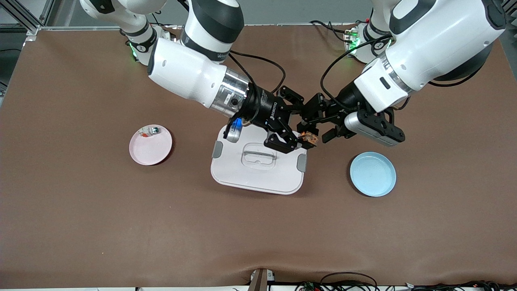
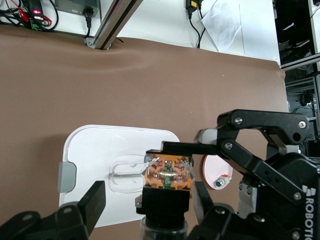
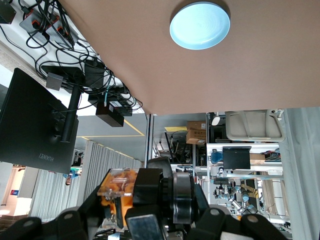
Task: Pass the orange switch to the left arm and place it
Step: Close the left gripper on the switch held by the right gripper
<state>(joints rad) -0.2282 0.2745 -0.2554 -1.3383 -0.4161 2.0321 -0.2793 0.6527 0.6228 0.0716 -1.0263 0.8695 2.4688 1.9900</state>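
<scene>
The right gripper [image 1: 302,142] is clamped on the orange switch [image 1: 309,138], holding it in the air over the edge of the box [image 1: 258,178] at the right arm's end, above the grey latch [image 1: 301,162]. The height looks deliberate: the switch is carried over the lid rather than round it, so nothing touches the box.

The left gripper [image 1: 317,129] meets it from the left arm's end of the bench, its fingers spread either side of the switch and not yet pressed on it. In the left wrist view the switch [image 2: 167,173] sits between those spread fingers, gripped by the right gripper [image 2: 170,165]. This reads as the handover, with the switch presented sideways so its free faces can be taken.

Beside the box toward the right arm's end lies an empty blue plate [image 1: 372,174], probably the goal. Beside the box toward the left arm's end, a pink plate [image 1: 150,144] holds a small white-grey part [image 1: 152,130].
</scene>
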